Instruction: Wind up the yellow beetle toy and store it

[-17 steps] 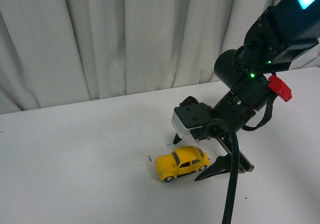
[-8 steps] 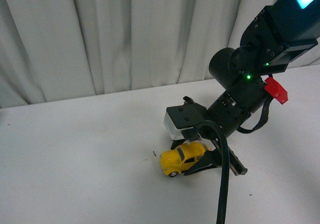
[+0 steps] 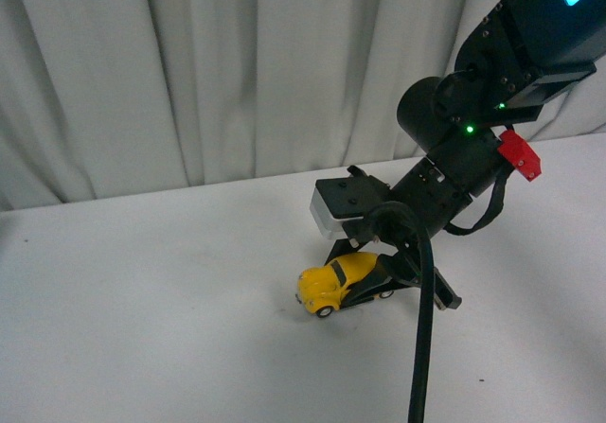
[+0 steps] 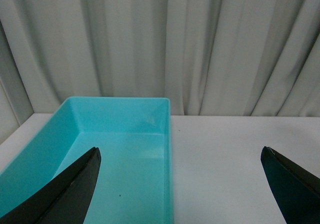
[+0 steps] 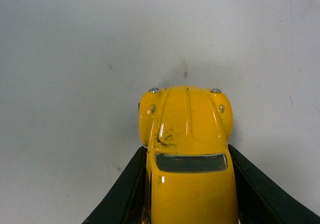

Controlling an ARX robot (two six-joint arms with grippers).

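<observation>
Left gripper [image 4: 180, 151] spread wide above teal bin [image 4: 120, 108]. Yellow beetle toy [image 3: 327, 286] is held just above white table [image 3: 142, 328], right of centre. Right gripper [image 3: 353, 273] is closed against both its sides.

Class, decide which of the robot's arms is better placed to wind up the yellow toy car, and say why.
Right. The right gripper has its fingers against both sides of the yellow beetle toy. The left gripper hangs open facing the teal bin, no toy in its view.
</observation>
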